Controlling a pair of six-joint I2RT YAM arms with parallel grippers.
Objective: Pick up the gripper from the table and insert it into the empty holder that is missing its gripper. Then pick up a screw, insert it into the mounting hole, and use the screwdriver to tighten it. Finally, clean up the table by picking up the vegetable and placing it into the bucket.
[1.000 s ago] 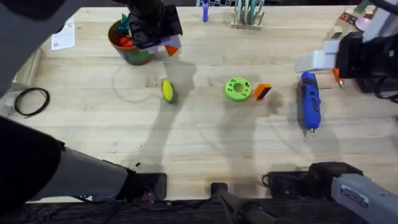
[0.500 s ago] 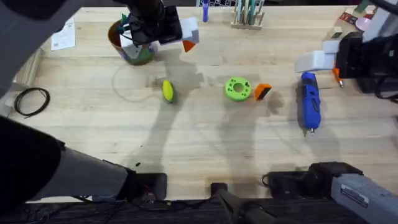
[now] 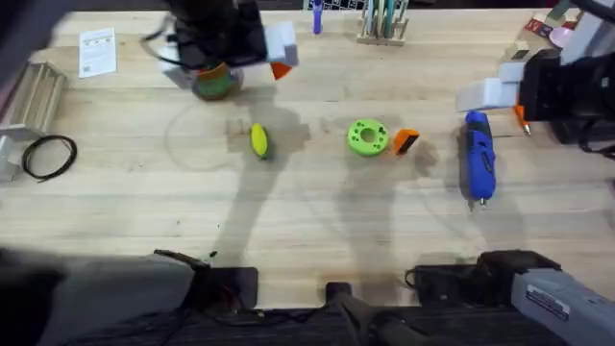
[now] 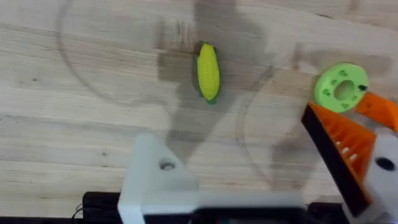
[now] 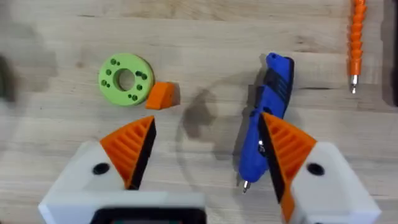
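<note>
Right fingers (image 5: pixel 134 146): spread wide, holding nothing; hovering above the surface (image 5: pixel 205 37).
Left fingers (image 4: pixel 339 149): released, empty; one holder (image 4: pixel 155 180) bare, no pad.
Orange wedge (image 5: pixel 163 94): just beyond the right fingers' pad tip, against the green disc (image 5: pixel 125 79).
Screwdriver (image 5: pixel 267 124): partly under the other right pad.
Risk 1: closing on the wedge may shove it and the disc along; likely a skewed grasp.
Risk 2: descending could clip the screwdriver and roll it.
</note>
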